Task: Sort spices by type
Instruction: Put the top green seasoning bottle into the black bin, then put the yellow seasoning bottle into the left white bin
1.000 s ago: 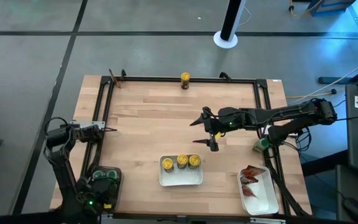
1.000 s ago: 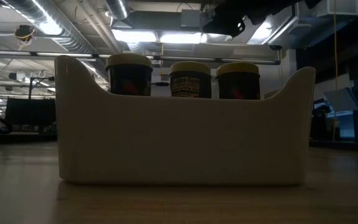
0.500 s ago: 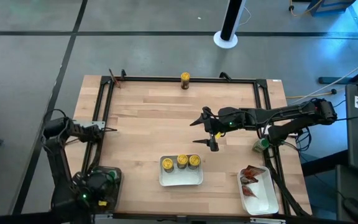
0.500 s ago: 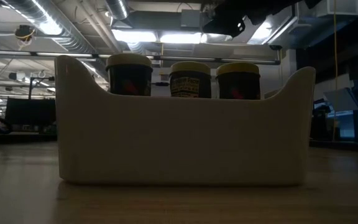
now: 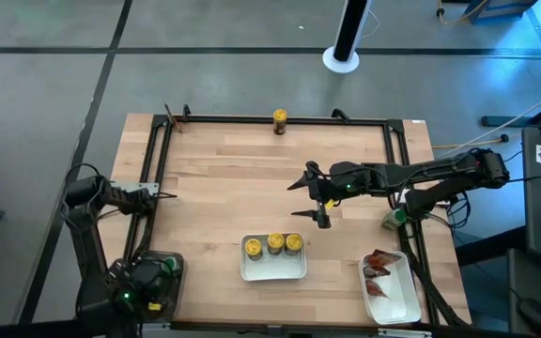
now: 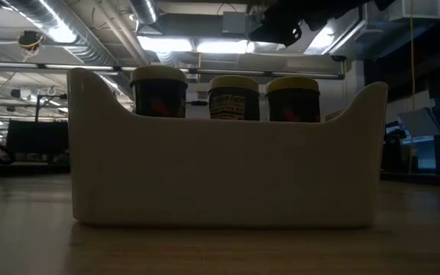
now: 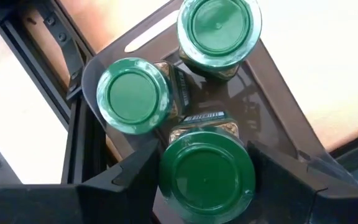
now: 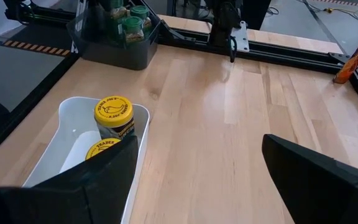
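The table (image 5: 224, 197) is carrying a sort that is looking nearly finished, and the remaining risks are sitting at its edges. The right arm is reaching out over the middle of the table, its right gripper (image 5: 319, 199) hanging with jaws wide apart and nothing between them, just beyond the white tray (image 5: 272, 270) that is holding three yellow jars (image 5: 274, 243). One lone yellow jar (image 5: 279, 118) is standing at the far rail, well apart from that tray; a reach for it is likely running close to the frame, and a nudge could be tipping or rolling it off the edge. A green jar (image 5: 394, 218) appears to be lying at the right rail under the right arm, partly hidden; the arm could be knocking it while moving, and it belongs in the bin on the opposite side. The second tray (image 5: 404, 302) is holding the red packets (image 5: 377, 268). The left gripper (image 7: 207, 177) is hovering over the dark bin (image 7: 272, 99) at the near-left corner, fingers partly open around the nearest of three green jars (image 7: 207, 171); whether they are gripping it I cannot tell. If lifting, the crowded neighbours could be dragging along or toppling.
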`<move>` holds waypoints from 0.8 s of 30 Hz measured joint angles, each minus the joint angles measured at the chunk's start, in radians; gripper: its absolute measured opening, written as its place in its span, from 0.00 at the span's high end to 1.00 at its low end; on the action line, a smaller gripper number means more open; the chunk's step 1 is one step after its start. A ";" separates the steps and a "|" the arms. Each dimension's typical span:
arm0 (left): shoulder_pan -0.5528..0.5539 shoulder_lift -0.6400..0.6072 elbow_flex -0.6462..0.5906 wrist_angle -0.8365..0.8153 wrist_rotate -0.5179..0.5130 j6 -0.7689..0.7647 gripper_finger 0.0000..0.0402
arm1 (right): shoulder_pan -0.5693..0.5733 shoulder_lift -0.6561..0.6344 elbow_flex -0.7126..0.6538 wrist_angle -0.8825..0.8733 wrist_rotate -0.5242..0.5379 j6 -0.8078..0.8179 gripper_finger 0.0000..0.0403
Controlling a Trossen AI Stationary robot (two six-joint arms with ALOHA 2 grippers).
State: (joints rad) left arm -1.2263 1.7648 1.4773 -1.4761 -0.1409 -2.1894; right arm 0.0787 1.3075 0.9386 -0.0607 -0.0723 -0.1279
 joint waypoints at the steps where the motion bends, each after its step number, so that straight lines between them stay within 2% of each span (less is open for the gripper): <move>1: 0.000 0.007 0.000 0.000 0.000 0.003 0.45 | 0.000 0.000 0.000 -0.003 0.000 0.000 0.15; 8: 0.000 0.068 0.000 0.013 0.000 0.024 0.45 | 0.000 0.000 0.000 -0.011 0.000 0.004 0.15; 14: 0.000 0.072 0.000 0.012 0.001 0.004 0.44 | 0.000 0.001 0.000 -0.010 0.000 0.004 0.15; 24: -0.004 0.064 0.000 0.014 0.015 0.022 0.30 | 0.000 0.001 0.000 -0.008 0.000 0.004 0.15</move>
State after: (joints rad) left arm -1.2306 1.8291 1.4769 -1.4620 -0.1259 -2.1675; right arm 0.0787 1.3083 0.9386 -0.0692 -0.0723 -0.1238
